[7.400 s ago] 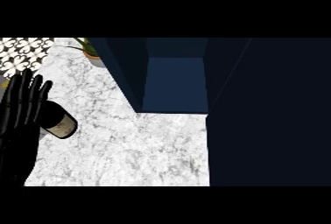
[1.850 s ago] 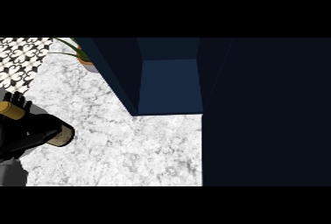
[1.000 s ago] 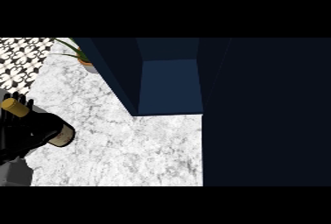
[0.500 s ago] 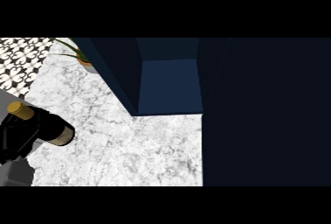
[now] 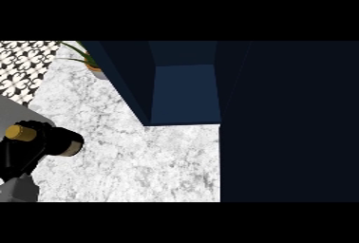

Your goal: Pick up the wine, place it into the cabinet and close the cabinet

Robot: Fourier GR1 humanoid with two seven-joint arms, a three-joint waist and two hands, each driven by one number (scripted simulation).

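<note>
One white marble counter (image 5: 147, 156) below open cabinet (image 5: 184, 92)

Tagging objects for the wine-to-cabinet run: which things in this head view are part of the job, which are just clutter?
Part of the job:
- wine bottle, gold cap, at the counter's left edge
- left hand, curled round the bottle
- cabinet, open, dark blue inside

Just lying about:
- potted plant, at the back
- marble counter

text: none legible | labels: a beige one on the wine bottle | numbers: none | signs: none
</note>
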